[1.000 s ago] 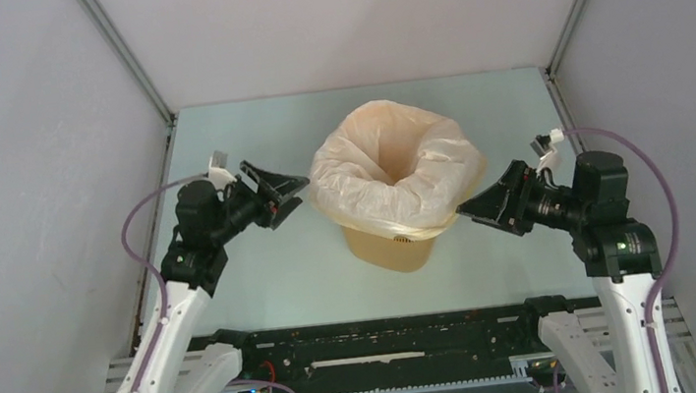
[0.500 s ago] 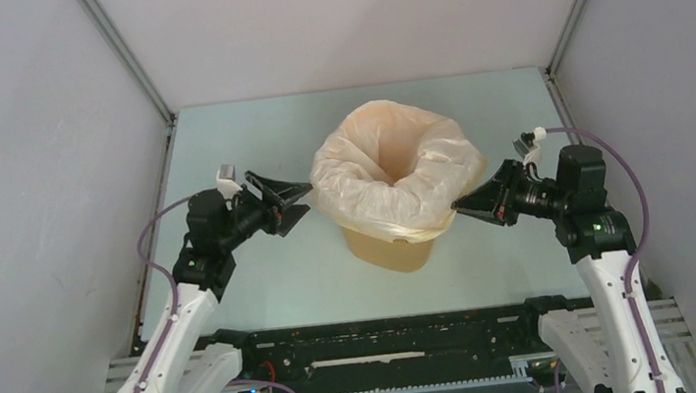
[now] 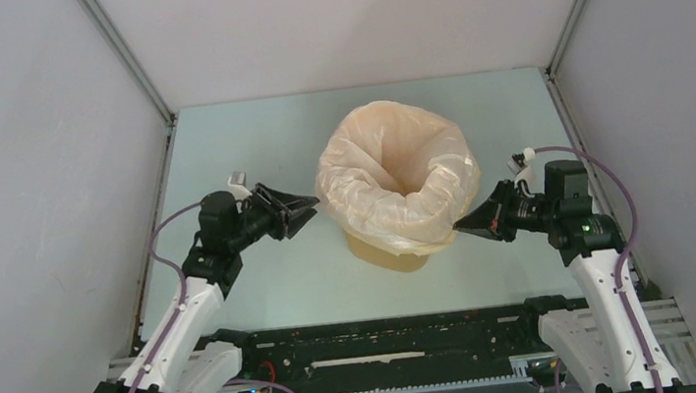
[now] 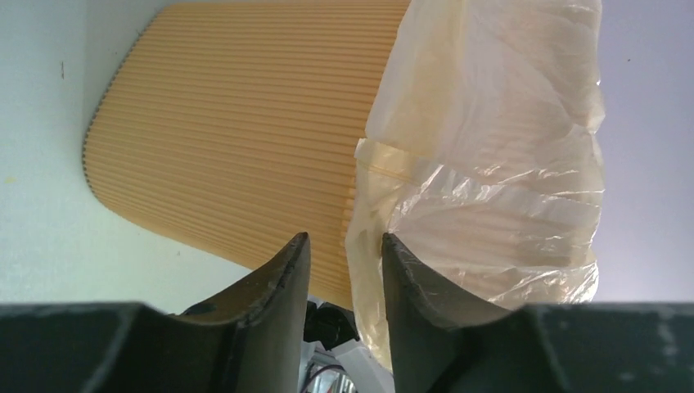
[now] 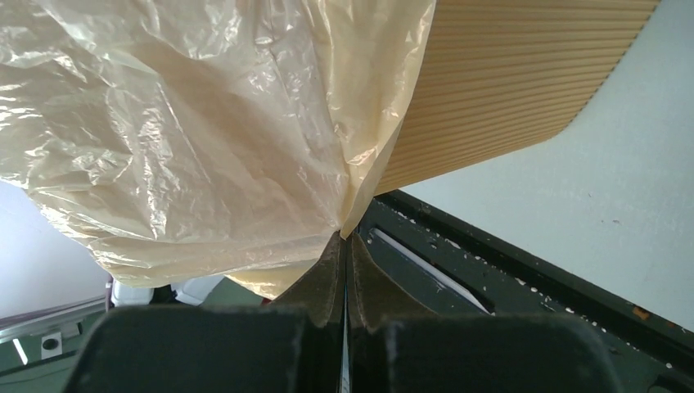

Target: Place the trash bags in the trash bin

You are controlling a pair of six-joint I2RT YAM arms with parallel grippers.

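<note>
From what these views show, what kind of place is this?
Most likely a robot test cell, not a home. Plain grey wall panels in metal frame posts enclose a pale table; the left arm and right arm are bolted to a black rail at its near edge; a trash bin stands on it.

The right gripper (image 5: 344,246) has its fingers pressed together, pinching a fold of the bag (image 5: 205,139). The wrinkled cream plastic fans out up and to the left. The bin (image 5: 507,82) shows its ribbed orange side behind it, above the pale table (image 5: 606,196) and a black rail (image 5: 491,278).
</note>
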